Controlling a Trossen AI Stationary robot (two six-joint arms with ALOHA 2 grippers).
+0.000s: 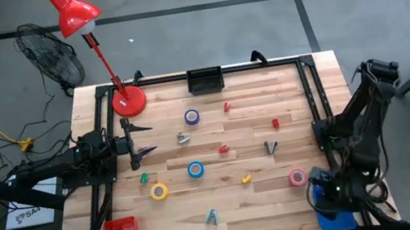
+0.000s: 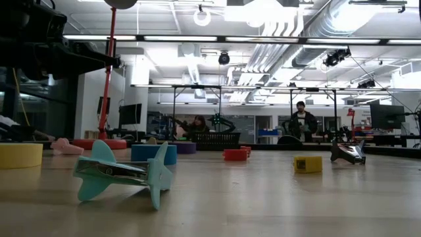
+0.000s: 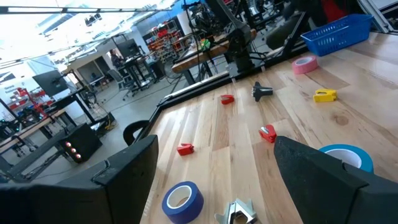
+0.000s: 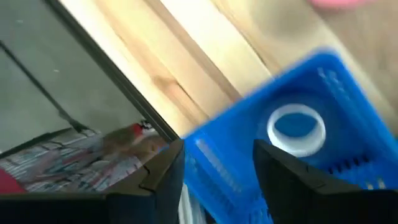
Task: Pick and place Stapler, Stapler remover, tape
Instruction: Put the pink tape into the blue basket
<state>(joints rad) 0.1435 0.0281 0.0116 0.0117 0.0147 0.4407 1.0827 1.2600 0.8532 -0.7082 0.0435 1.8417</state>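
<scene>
Right tool (image 4: 217, 180) over the blue basket (image 4: 348, 93) at the bench's (image 1: 267, 196) near right corner, fingers apart, a blue tape roll (image 4: 296, 129) lying inside it, pink tape (image 1: 297, 177) just beside the basket, yellow tape (image 1: 158, 191), blue tape (image 1: 195, 168) and purple tape (image 1: 191, 116) spread mid-bench, left tool (image 1: 143, 140) hovering at the left edge, fingers apart, empty.

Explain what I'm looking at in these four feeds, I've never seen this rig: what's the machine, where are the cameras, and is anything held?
Two dark robot arms work at a wooden table. One camera looks down from above, one sits at table height, one rides on each wrist. The left tool hangs open near the red lamp, holding nothing. The right tool is open over the blue basket, where a blue tape roll lies. Still on the table: purple, blue, yellow and pink tape rolls, plus small staple-remover-like items.
</scene>
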